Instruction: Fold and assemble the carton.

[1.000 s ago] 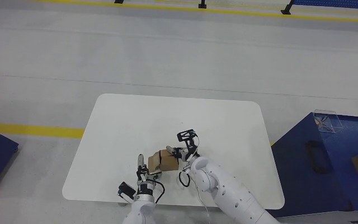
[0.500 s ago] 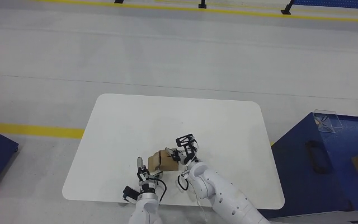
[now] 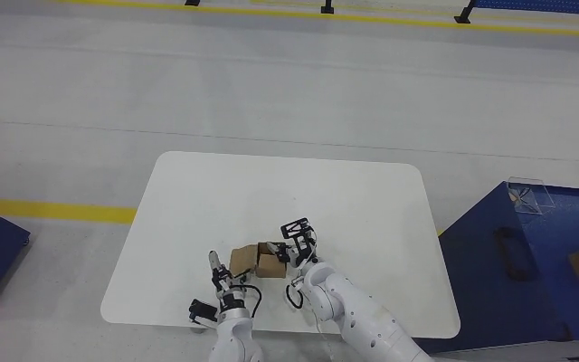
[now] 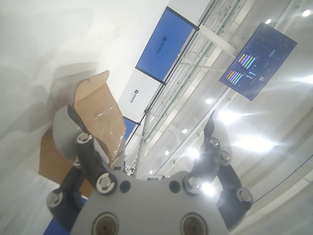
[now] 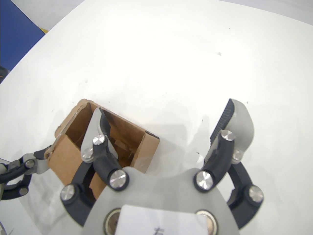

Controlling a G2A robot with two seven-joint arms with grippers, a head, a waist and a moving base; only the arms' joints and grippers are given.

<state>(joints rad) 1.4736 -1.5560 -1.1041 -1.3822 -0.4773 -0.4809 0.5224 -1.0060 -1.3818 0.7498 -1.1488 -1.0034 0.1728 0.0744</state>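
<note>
Right wrist view: a small brown cardboard carton (image 5: 66, 160) stands near the robot-side edge of the white surface (image 5: 171, 37). The right tool (image 5: 165, 106), spread, has one finger inside the open top, probably bracing a wall; the left tool (image 4: 140, 113), also spread, rests a finger against an outer flap.

White worktop (image 3: 271, 185) with rounded corners on grey floor (image 3: 271, 81) crossed by yellow lines (image 3: 63, 212); blue unit (image 3: 511, 271) beside its right edge; overhead, chart screen (image 4: 258, 61) near blue panel (image 4: 168, 45).
</note>
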